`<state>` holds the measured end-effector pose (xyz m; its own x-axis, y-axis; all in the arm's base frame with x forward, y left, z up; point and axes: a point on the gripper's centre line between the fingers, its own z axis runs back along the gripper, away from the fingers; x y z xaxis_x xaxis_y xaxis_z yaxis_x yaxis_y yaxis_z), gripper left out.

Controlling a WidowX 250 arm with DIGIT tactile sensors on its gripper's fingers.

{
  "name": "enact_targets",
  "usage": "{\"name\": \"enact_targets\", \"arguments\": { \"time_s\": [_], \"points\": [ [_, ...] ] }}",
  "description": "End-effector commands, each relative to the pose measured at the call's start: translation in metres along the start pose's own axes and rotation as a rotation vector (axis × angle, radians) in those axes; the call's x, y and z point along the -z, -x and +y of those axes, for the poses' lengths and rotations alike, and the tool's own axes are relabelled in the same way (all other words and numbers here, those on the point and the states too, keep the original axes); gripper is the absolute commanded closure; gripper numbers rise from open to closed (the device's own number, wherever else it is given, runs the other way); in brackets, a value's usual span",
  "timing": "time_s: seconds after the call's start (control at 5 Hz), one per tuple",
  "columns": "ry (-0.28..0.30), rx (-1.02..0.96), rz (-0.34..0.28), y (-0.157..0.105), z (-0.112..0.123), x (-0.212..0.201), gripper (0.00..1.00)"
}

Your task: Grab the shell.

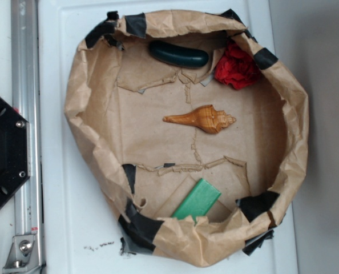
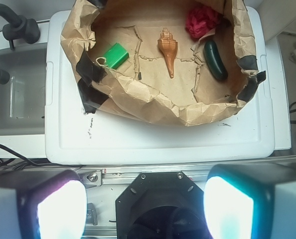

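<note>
Orange-tan shell lay mid-floor of the brown paper basin, long axis running left-right in the exterior view, spire pointing right. Claw hung well back, fingers spread wide, holding nothing.

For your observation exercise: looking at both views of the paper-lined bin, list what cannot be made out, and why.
- Green block: exterior view, its lower end is hidden by the paper rim.
- Gripper: wrist view, pads blurred by glare and cut off by the bottom edge; absent from the exterior view.
- Shell: its underside is hidden in both views.
</note>
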<state>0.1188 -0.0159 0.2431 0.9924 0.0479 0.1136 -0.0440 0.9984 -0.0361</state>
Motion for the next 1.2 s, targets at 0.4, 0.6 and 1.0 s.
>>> {"name": "enact_targets", "arguments": {
  "time_s": [0.4,0.6,1.0],
  "points": [
    [-0.076,0.041,-0.127,-0.095,0.053,0.089,0.00],
    [-0.106,0.152,-0.120,-0.141,0.049,0.135,0.00],
    [-0.065,0.239,-0.040,-0.169,0.043,0.201,0.00]
  ]
}}
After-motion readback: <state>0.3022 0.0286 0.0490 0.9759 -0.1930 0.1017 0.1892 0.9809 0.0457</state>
